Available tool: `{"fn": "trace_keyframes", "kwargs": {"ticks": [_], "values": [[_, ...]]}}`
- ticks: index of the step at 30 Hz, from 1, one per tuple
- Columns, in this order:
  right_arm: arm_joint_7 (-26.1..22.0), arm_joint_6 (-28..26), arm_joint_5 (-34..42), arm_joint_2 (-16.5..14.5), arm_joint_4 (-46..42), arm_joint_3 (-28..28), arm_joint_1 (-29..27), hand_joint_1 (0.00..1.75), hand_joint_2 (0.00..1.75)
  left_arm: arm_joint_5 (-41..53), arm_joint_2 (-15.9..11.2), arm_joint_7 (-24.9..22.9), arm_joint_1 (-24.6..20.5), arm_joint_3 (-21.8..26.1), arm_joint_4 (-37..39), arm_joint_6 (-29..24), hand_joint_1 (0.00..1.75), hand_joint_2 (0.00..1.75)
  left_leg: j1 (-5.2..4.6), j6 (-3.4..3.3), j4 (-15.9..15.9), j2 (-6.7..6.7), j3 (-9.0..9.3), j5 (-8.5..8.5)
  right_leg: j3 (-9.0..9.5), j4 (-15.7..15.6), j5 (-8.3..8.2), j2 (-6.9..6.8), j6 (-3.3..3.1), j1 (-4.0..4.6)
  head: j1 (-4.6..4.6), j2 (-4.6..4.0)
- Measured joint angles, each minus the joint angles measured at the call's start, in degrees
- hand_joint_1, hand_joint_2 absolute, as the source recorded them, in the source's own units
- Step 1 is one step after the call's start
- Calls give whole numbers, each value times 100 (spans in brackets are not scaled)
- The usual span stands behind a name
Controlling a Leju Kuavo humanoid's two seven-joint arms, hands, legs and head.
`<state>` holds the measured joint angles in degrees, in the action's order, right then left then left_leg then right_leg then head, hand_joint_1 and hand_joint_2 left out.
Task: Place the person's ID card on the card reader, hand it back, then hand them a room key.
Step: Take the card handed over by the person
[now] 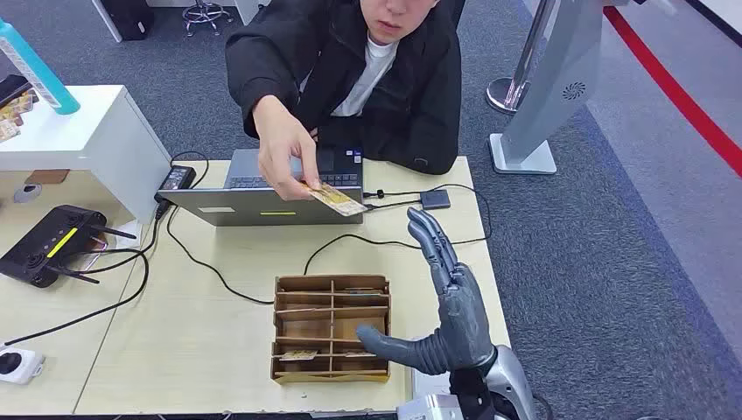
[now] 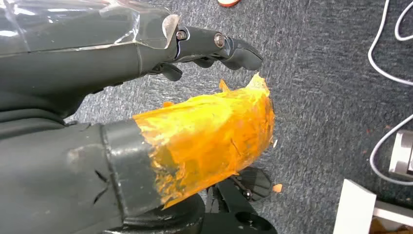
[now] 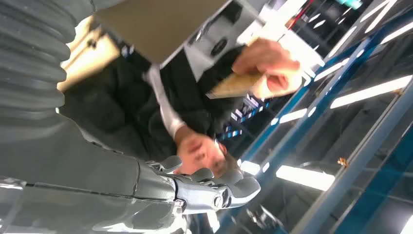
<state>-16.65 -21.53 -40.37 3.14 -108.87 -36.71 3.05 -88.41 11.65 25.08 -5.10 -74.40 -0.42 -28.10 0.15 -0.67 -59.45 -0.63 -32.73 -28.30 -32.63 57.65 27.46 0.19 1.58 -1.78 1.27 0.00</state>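
Nearest to me in the head view is my right hand, raised above the desk with the palm turned inward, fingers extended upward and apart, thumb stuck out toward the wooden card organizer. It holds nothing. The right wrist view confirms this: the fingers are loose, with nothing between them.

Beyond the organizer, on the far side of the desk, the person's hand pinches the ID card by one end and offers it forward over the front edge of the laptop. The card's long axis runs from the person's fingers down toward my right hand, its free end pointing roughly at my fingertips. It lies left and slightly up of them, near but apart.

My left hand hangs over grey carpet, away from the desk; the fingers look slightly curled with nothing in them, and its thumb carries torn orange tape. The right hand is clearly nearer to the card.

I judge the coming move is a short reach forward and left, closing thumb and fingers on the card's free end. A small dark box on a cable, past the organizer beside the laptop, may be the card reader, though I cannot be sure.
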Motion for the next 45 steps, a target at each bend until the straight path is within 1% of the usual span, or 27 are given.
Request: {"fn": "trace_keyframes", "kwargs": {"ticks": [2,9,15,17,22,30,31,33,34,35,37,45], "values": [[124,-100,-242,13,20,-13,73,0,175,5,1,-29,-3,-32,0,2,0,0,0,0,0,0,0,0,0,0,0,0,0,0,0,0],[999,-844,-2257,72,268,-89,523,0,175,13,18,-222,-29,-303,0,23,0,0,0,0,0,0,1,0,0,0,-1,-1,0,0,-1,0],[1662,-1186,-3711,107,524,-149,730,0,175,-4,33,-396,-48,-506,0,14,0,0,0,0,-1,-1,1,0,0,0,-1,0,0,0,-2,0],[1830,-1258,-4082,128,613,-159,771,0,175,-28,31,-455,-54,-555,0,33,0,0,0,0,-1,-1,1,0,0,0,0,-1,0,0,-1,0],[2062,-1366,-4414,172,790,-192,803,0,175,-100,22,-586,-76,-628,0,103,0,0,0,0,-1,-1,1,0,0,0,-1,-1,0,0,-1,0],[2181,-1434,-4520,212,879,-229,787,0,175,-125,9,-749,-115,-684,0,138,0,0,0,0,-1,-1,1,0,-1,0,-1,-1,0,0,0,0],[2187,-1436,-4526,215,880,-232,780,17,175,-125,9,-759,-116,-690,0,138,0,0,0,0,-1,-1,1,0,-1,0,-1,-1,0,0,0,0],[2192,-1440,-4532,217,881,-237,766,95,175,-125,9,-773,-117,-697,0,134,0,0,0,0,-1,-1,1,0,-1,0,-1,-1,0,0,0,0],[2193,-1441,-4532,218,881,-239,759,138,175,-125,9,-777,-118,-698,0,130,0,0,0,0,-1,-1,1,0,-1,0,0,-1,0,0,0,0],[2194,-1441,-4530,219,883,-243,754,165,175,-125,9,-783,-118,-698,0,121,0,0,0,0,-1,-1,1,0,-1,0,0,-1,0,0,0,0],[2194,-1442,-4513,220,888,-249,745,175,175,-125,9,-797,-120,-699,0,102,0,0,0,0,-1,-1,1,0,-1,0,0,-1,0,0,0,0],[2163,-1443,-4409,223,890,-260,703,175,175,-125,3,-836,-123,-699,0,80,0,0,0,0,-1,-1,1,0,-1,0,-1,-1,0,0,0,0]]}}
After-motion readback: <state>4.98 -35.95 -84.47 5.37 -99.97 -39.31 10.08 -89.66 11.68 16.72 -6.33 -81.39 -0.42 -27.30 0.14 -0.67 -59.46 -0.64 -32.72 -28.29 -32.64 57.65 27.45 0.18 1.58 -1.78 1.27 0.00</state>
